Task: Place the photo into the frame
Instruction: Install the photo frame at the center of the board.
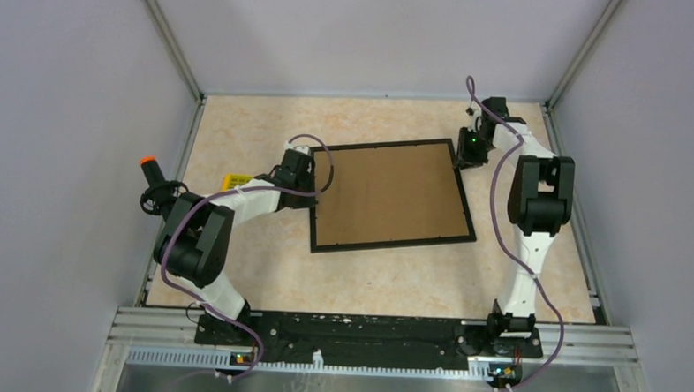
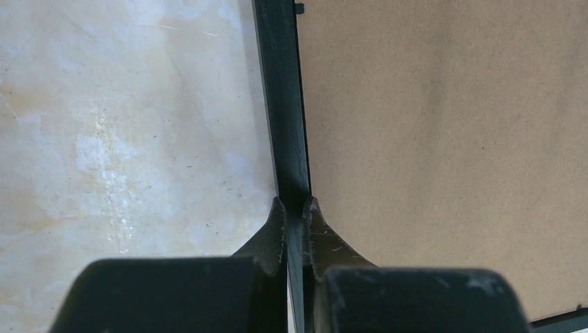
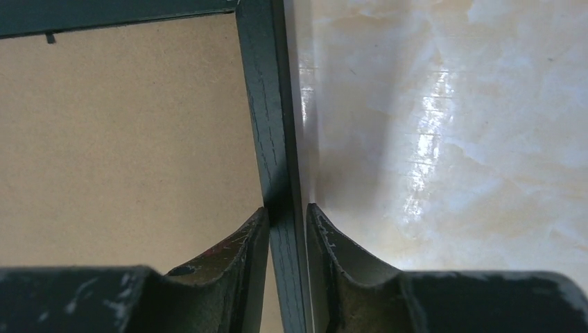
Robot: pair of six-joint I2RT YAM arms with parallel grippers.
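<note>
frame (image 1: pixel 393 244) flat on surface (image 1: pixel 366 285); left jaws pinch its left rail, right jaws straddle its right rail, slightly loose.

Lab test cell: grey walls (image 1: pixel 65 104), aluminium rails (image 1: pixel 593 345).

Frame (image 2: pixel 283 104) cropped, yellow item (image 1: pixel 234 181) indistinct

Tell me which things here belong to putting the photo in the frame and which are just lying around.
Job: the frame; brown cardboard sheet lying inside it; left hand clamped on its left rail; right hand astride its right rail. The photo is not visible.
Lying about: small yellow object beside the left arm; orange-capped black thing at the left edge.
</note>
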